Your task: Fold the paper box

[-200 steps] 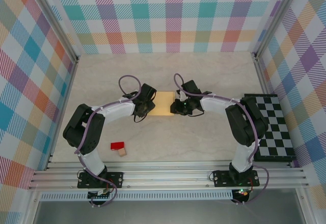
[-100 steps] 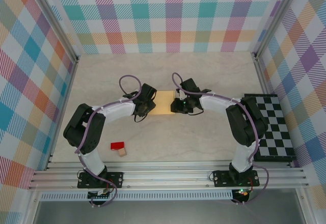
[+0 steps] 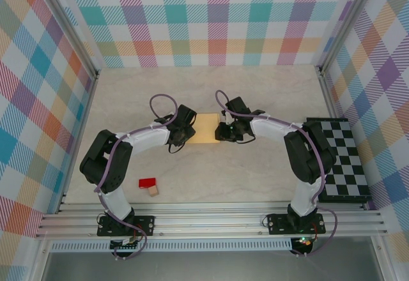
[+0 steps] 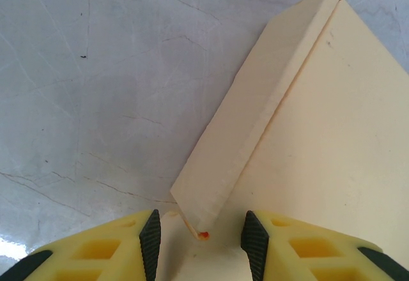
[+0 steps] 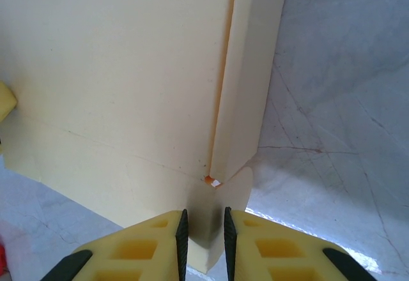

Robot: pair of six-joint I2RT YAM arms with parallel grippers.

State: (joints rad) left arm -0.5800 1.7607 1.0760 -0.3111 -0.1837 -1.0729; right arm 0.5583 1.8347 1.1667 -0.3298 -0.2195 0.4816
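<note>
Marbled tabletop (image 3: 255,96), plaid walls (image 3: 211,19), paper box (image 3: 206,128) centred

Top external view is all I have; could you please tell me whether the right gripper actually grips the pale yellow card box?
Observer: No; in its wrist view the right gripper has its jaws part open over a tab of the pale yellow card box.
Operator: Thank you. Does the left gripper hold it?
Observer: No; the left gripper is open, with the corner of a raised side wall between its fingers, touching neither.
</note>
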